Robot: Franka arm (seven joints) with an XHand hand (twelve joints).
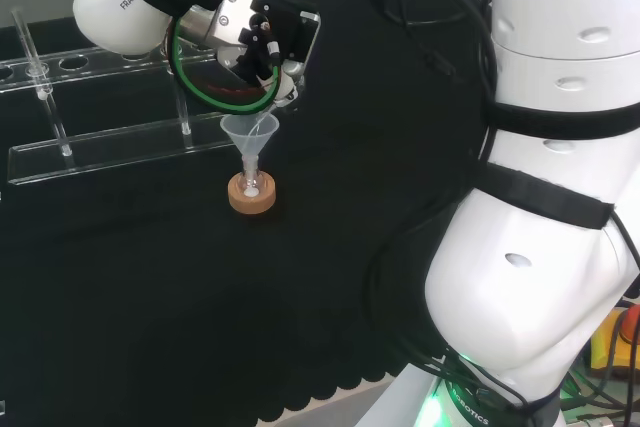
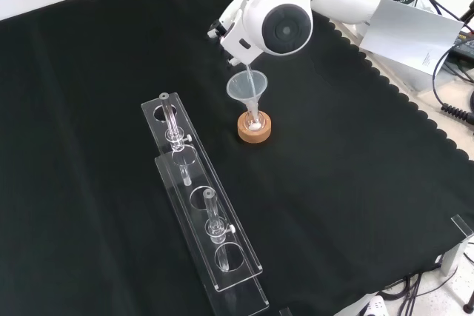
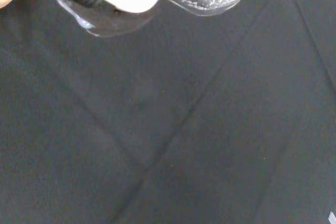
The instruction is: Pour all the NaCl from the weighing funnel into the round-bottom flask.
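Weighing funnel (image 2: 252, 79) tilts steeply, spout down into cone funnel (image 2: 246, 89).

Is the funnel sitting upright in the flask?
Upright: the funnel stands stem-down in the flask on the cork ring.

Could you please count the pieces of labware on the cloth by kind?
Clear racks: 1
Flasks: 1
Funnels: 1
Cork rings: 1
Total: 4
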